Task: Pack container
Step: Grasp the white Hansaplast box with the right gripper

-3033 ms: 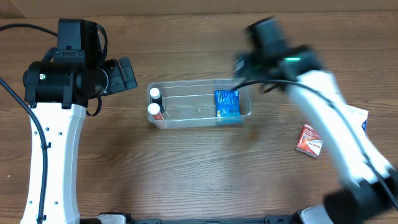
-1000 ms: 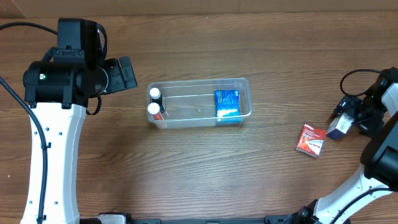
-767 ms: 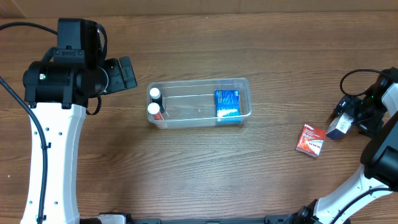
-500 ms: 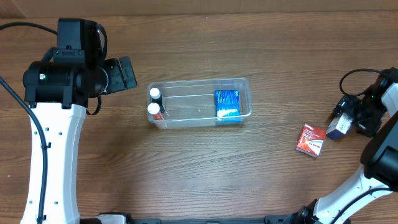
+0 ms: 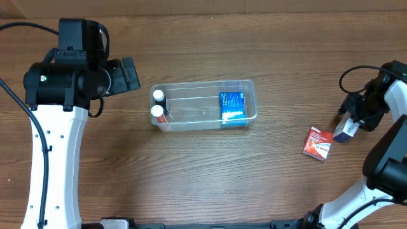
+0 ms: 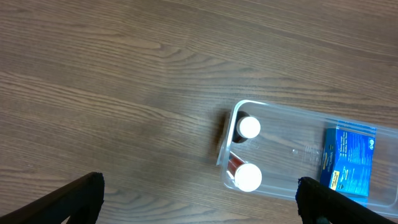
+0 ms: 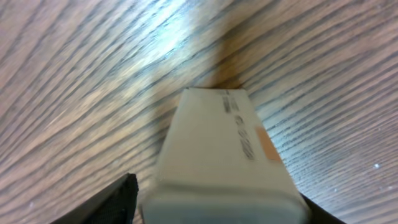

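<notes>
closing around box point(image 7: 217, 155), right fingers point(image 7: 109, 204) sit far from container point(image 5: 194, 113).

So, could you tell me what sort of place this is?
Probably a robotics lab bench: left arm and right arm flank a wood-grain table, with a clear container holding bottles and a blue box.
</notes>
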`<state>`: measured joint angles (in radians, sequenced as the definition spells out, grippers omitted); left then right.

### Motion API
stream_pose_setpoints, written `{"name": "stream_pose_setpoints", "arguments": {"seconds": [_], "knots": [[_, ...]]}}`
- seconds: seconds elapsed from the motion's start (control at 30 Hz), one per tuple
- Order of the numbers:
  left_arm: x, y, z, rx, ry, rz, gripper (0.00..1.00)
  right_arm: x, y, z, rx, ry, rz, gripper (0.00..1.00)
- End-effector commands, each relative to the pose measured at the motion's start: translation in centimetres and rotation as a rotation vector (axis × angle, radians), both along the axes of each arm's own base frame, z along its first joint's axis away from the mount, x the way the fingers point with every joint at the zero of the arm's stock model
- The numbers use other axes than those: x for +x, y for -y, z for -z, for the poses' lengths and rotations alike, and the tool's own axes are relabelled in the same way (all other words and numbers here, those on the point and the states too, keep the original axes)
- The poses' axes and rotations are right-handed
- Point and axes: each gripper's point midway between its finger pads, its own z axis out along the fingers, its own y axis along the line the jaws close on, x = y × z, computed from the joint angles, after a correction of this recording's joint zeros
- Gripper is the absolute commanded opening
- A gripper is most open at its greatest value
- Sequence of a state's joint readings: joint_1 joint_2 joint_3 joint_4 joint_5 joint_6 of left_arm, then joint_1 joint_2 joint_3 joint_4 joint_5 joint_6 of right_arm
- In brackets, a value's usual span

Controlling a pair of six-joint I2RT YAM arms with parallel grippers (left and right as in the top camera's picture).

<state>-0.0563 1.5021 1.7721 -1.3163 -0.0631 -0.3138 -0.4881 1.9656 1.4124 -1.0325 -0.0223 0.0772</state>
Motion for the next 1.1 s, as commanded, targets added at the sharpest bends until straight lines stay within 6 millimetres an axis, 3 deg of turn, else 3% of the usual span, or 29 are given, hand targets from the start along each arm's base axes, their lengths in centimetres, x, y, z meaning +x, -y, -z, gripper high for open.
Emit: {"name": "stream_pose_setpoints", "arguments": {"seconds": [0.0,0.1,0.57,0.77,1.07], "knots": [[0.2,0.1,-0.4,-0.004,0.012,0.016,1.0,0.0,-0.2,-1.3,-0.008,0.027,-0.001,0.57],[0.2,0.1,-0.4,-0.004,0.013,0.016,1.0,-0.1,-0.3,-1.3,-0.004,0.022,0.0,0.46],[0.3,0.1,-0.4,-0.003,0.013,0.016,1.0,0.3,-0.4,-1.9,0.007,0.035,0.0,0.35],[0.3,0.1,-0.4,-0.003,0.013,0.016,1.0,1.7,-0.3,-5.2,-0.001,0.096,-0.007,0.34],[0.3,0.1,-0.4,-0.003,0.013,0.016,1.0,4.3,-2.3,-14.1,0.045,0.279,-0.051,0.35]]}}
